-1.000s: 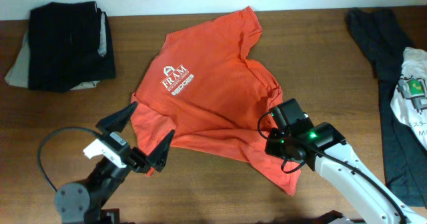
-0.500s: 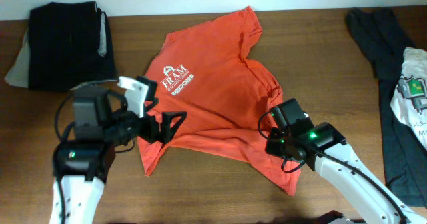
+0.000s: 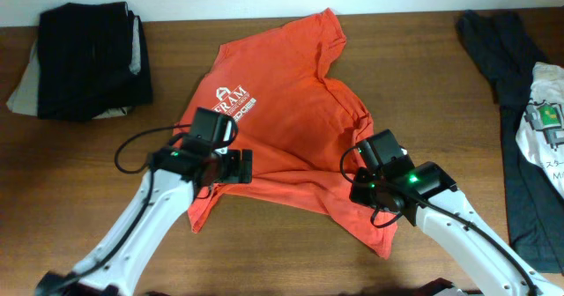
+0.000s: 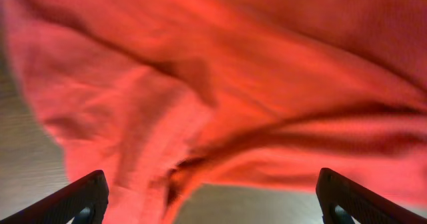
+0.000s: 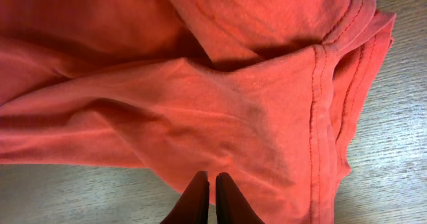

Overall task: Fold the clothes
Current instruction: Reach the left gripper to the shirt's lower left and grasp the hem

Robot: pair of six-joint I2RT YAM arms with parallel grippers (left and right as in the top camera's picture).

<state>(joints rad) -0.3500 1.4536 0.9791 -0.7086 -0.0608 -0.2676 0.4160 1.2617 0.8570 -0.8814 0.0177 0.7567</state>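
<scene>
The red-orange T-shirt (image 3: pixel 282 102) lies crumpled on the table's middle, with its white logo (image 3: pixel 234 102) facing up. My left gripper (image 3: pixel 231 166) hovers over the shirt's lower left part and is open. In the left wrist view its fingers (image 4: pixel 83 197) stand wide apart, with wrinkled shirt fabric (image 4: pixel 233 84) and its hem between and ahead of them. My right gripper (image 3: pixel 368 180) is at the shirt's right side. In the right wrist view (image 5: pixel 212 187) its jaws are pressed together at the edge of the shirt (image 5: pixel 253 117), near a stitched hem (image 5: pixel 319 117).
A pile of folded black and beige clothes (image 3: pixel 88 58) sits at the back left. A dark garment (image 3: pixel 498 76) and a white printed shirt (image 3: pixel 542 129) lie at the right edge. Bare wooden table (image 3: pixel 70 173) shows at the front left.
My left arm has come down lower over the shirt's lower left part, its gripper still open. The right arm and the shirt have not moved.
</scene>
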